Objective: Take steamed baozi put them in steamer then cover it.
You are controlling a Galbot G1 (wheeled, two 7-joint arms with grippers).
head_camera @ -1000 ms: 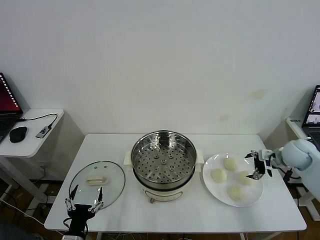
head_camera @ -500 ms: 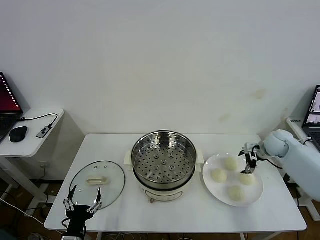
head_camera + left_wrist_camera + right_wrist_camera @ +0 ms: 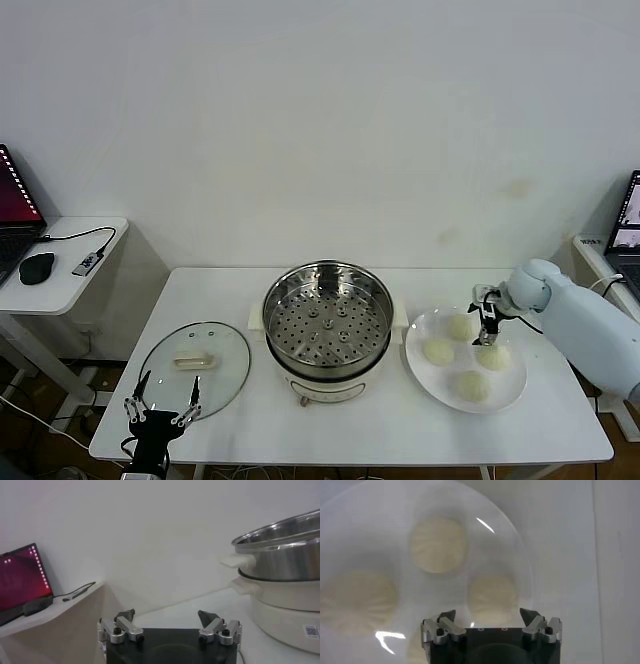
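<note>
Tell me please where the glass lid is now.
In the head view the glass lid lies flat on the white table, on the robot's left side beside the steamer. The left pincer hangs at the table's front edge by it.

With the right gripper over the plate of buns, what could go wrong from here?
1. The right gripper hangs open over four baozi packed close on the plate; descending, it may nudge a neighbour.
2. The steamer rim stands high beside the plate, so a low carry might clip it.
</note>
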